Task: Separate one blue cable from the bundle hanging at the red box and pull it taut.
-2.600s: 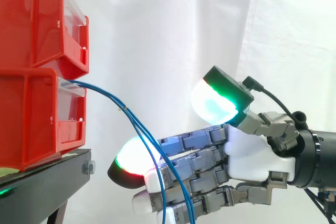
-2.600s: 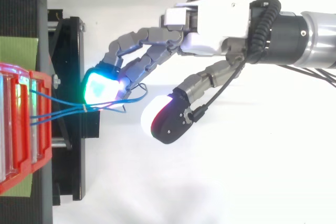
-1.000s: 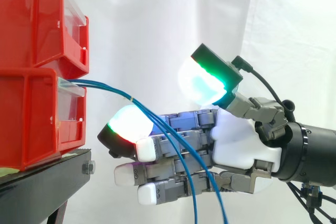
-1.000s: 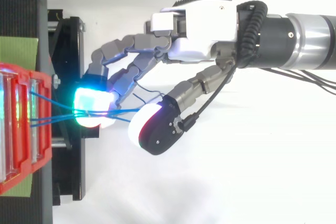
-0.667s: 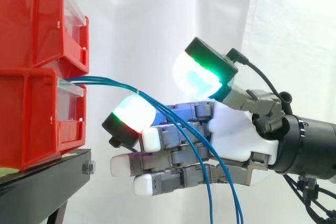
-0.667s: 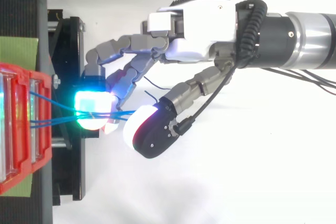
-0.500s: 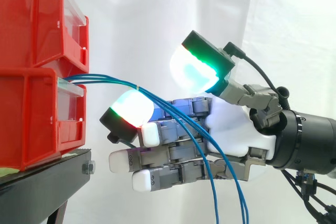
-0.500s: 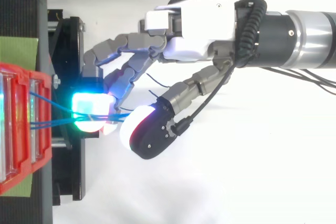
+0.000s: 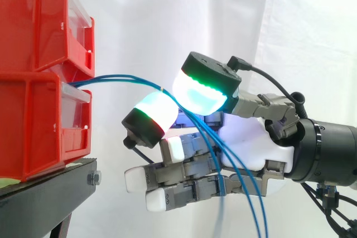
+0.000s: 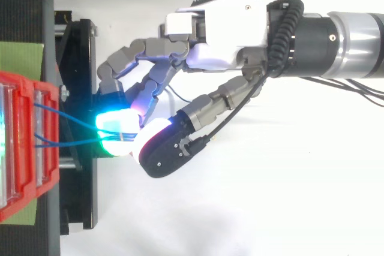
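1. Side view: my hand point(image 9: 251, 149), with its white palm and grey metal fingers, comes in level, its fingertips facing the stacked red plastic boxes point(image 9: 33, 126) just ahead of them.
2. I am grasping the thin blue cables point(image 9: 120, 77). My thumb pad point(image 9: 203, 96), glowing cyan and green, is closed against the glowing pad of my uppermost finger point(image 9: 153, 112), and the strands pass between the two.
3. My other fingers lie below that pinch. They are nearly straight and point toward the boxes, and none of them touch the boxes.
4. Ahead of my pinch, the blue cables come out of the front of the lower red box and reach my pads in a shallow arch, not a straight line.
5. Behind the pinch, the strands drop across the front of my palm and hang below my hand.
6. I cannot tell how many strands my pads hold.
7. Top view: two strands point(image 10: 72, 125) leave the box point(image 10: 27, 148) apart from each other and converge where my pads meet.
8. The black metal stand point(image 9: 50, 193) under the boxes sits ahead of and about level with my lowest fingers.
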Motion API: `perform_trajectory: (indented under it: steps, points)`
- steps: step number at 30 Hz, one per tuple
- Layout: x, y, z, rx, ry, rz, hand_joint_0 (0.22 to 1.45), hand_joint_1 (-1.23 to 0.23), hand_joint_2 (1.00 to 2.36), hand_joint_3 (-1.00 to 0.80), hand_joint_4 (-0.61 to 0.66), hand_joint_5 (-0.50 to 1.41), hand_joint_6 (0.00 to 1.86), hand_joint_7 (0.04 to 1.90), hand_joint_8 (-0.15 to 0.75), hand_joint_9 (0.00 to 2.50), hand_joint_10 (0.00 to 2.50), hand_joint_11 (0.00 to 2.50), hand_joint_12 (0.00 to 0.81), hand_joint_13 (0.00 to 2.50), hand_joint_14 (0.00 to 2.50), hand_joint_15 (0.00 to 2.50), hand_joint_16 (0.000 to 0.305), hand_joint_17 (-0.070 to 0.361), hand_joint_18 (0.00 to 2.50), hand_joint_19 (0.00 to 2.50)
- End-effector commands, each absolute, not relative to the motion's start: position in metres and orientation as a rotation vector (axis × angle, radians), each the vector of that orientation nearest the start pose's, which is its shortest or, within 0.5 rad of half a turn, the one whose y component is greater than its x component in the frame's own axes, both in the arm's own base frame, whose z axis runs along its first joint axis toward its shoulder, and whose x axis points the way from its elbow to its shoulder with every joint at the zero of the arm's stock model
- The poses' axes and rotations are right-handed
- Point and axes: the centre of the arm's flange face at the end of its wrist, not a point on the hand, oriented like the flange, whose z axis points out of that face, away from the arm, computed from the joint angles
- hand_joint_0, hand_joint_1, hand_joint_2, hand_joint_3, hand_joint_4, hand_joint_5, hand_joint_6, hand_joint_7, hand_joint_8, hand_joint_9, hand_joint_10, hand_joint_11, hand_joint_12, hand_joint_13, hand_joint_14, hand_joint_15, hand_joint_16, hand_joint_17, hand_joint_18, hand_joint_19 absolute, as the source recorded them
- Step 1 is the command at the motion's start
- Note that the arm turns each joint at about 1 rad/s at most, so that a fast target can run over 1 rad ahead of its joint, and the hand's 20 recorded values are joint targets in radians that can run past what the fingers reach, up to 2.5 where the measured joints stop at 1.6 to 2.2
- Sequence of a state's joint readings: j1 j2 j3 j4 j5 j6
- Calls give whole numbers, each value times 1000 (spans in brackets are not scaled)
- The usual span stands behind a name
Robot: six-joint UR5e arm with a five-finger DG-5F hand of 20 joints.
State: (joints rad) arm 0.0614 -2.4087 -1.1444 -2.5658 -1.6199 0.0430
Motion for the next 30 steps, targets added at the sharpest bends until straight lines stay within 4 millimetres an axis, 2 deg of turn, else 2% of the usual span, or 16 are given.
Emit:
perform_trajectory:
  steps: [1, 5, 7, 13, 14, 16, 21, 25, 28, 30]
  points:
    - [796, -80, 208, 1067, 1152, 1395, 683, -862, 1026, -120, 113, -202, 929, 1295, 383, 855, 15, 592, 306, 746, 10, 276, 35, 78, 739, 195]
    - [796, -79, 206, 1069, 1155, 1395, 752, -893, 1009, -392, 169, -198, 927, 1228, 379, 880, 17, 618, 310, 770, 11, 295, 35, 78, 746, 221]
    - [795, -80, 206, 1072, 1156, 1392, 727, -893, 1000, -500, 189, -192, 920, 1229, 378, 884, 17, 615, 308, 776, 11, 294, 35, 79, 758, 221]
    - [794, -80, 206, 1081, 1162, 1390, 572, -753, 1000, -500, 208, -168, 892, 1218, 390, 922, 17, 627, 309, 784, 12, 314, 36, 80, 756, 251]
    - [794, -80, 207, 1082, 1163, 1390, 598, -687, 1000, -500, 205, -158, 880, 1232, 390, 939, 18, 623, 306, 787, 13, 317, 35, 78, 749, 260]
    - [794, -80, 208, 1085, 1164, 1390, 621, -674, 1000, -500, 187, -155, 876, 1263, 393, 956, 16, 630, 304, 801, 12, 325, 34, 77, 760, 253]
    - [794, -81, 210, 1089, 1166, 1387, 684, -754, 1003, -462, 136, -155, 887, 1298, 394, 966, 19, 641, 311, 803, 12, 322, 35, 79, 773, 264]
    - [795, -83, 214, 1103, 1177, 1382, 781, -898, 1013, -359, 51, -174, 913, 1392, 386, 952, 16, 655, 317, 802, 12, 335, 36, 81, 775, 282]
    - [795, -85, 217, 1114, 1191, 1376, 827, -941, 1001, -491, 79, -181, 920, 1322, 376, 937, 19, 659, 322, 799, 13, 352, 36, 81, 764, 314]
    - [795, -86, 218, 1120, 1194, 1372, 817, -961, 1000, -500, 99, -178, 914, 1306, 371, 935, 20, 670, 322, 808, 13, 346, 36, 82, 789, 285]
